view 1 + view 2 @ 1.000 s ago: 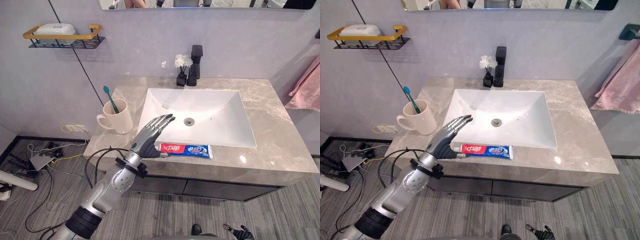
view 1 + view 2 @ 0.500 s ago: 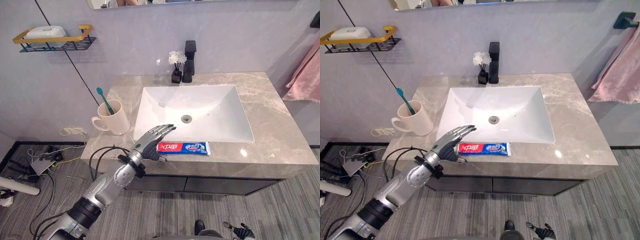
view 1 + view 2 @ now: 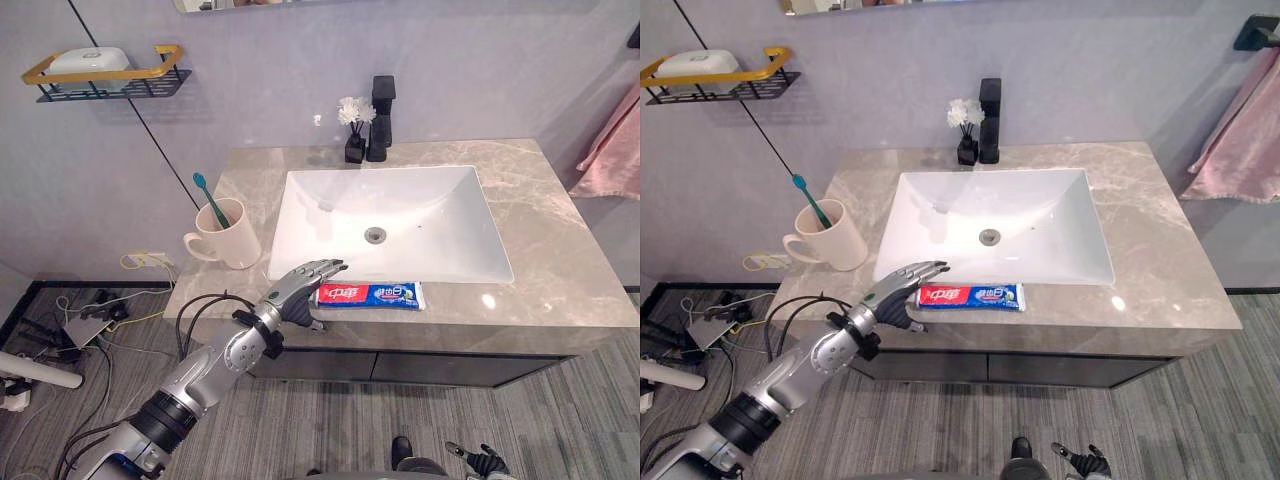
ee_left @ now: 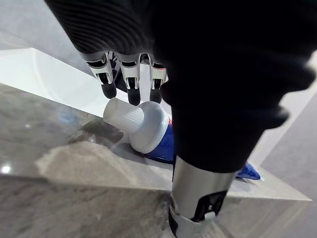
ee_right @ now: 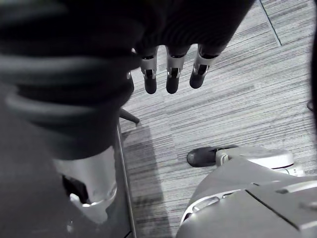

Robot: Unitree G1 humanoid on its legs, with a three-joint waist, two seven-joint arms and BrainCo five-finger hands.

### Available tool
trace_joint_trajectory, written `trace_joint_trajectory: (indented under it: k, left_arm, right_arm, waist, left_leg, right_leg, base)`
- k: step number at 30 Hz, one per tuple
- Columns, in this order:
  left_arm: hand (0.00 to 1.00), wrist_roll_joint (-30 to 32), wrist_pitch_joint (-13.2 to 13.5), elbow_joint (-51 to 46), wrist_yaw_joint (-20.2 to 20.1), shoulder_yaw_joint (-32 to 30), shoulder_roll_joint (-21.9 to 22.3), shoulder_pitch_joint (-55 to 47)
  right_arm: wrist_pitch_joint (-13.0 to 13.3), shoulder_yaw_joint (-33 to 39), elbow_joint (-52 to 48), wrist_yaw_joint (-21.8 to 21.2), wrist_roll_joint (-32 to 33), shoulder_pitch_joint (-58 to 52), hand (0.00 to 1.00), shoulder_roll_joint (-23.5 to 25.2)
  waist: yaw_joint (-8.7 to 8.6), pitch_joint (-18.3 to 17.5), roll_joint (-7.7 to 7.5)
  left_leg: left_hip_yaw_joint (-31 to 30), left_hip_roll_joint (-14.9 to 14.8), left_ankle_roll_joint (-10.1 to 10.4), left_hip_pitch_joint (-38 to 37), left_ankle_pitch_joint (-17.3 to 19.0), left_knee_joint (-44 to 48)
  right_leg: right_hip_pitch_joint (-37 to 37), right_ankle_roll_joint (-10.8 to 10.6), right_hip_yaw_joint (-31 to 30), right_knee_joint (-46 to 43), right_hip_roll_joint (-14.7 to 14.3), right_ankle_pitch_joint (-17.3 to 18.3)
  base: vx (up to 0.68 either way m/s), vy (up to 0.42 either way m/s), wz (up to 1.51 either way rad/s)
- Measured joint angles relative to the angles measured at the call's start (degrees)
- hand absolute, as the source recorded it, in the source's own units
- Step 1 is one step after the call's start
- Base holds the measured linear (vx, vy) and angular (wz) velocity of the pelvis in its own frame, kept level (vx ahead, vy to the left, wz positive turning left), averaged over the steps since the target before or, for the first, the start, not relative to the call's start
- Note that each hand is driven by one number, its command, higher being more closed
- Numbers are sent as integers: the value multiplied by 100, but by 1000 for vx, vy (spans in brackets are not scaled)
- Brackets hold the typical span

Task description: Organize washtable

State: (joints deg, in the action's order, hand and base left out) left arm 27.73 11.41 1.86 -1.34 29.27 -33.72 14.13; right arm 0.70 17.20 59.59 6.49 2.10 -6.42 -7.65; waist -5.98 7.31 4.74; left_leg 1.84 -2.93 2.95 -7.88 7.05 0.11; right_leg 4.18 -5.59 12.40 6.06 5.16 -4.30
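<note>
Your left hand [image 3: 297,287] is spread wide over the capped end of the toothpaste [image 3: 375,296] on the counter [image 3: 560,290]. Your right hand [image 5: 171,74] hangs relaxed, holding nothing.

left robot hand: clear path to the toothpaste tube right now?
Probably yes. The left robot hand is open at the capped end of the toothpaste tube, fingers over the white cap, with nothing between them.

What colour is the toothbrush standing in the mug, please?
Teal; the toothbrush shows best in the left eye view.
</note>
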Motion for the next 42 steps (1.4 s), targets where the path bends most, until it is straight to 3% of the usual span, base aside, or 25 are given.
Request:
trace_joint_trajectory:
  k: [12,23,36,42]
  left_arm:
    - [0,-361,9,111,-342,157,-365,335]
    - [0,-764,21,112,-535,167,-500,480]
    - [0,-2076,-101,94,-866,165,-888,579]
    - [0,-2248,-104,91,-868,164,-990,579]
  right_arm:
    - [-6,-4,0,-150,-49,25,0,-82]
    - [-104,-12,-5,-176,-75,32,0,-90]
    - [-116,-17,-15,-296,-227,24,0,-91]
    - [-116,-24,-16,-302,-268,25,0,-91]
  waist:
    - [-111,26,38]
    - [-109,136,88]
    - [-111,138,104]
    - [-109,138,106]
  left_leg:
    - [23,-1,1,-1,1,-5]
    - [56,-7,1,2,1,-13]
    - [63,-7,1,2,1,-14]
    - [64,-7,1,1,1,-14]
  right_leg:
    - [-12,0,-9,1,-2,-1]
    - [-34,10,-26,1,-9,-9]
    - [-38,10,-25,1,-8,-9]
    - [-37,10,-25,1,-8,-10]
  base:
    - [0,0,0]
    - [0,0,-1]
    - [0,0,0]
    - [0,0,0]
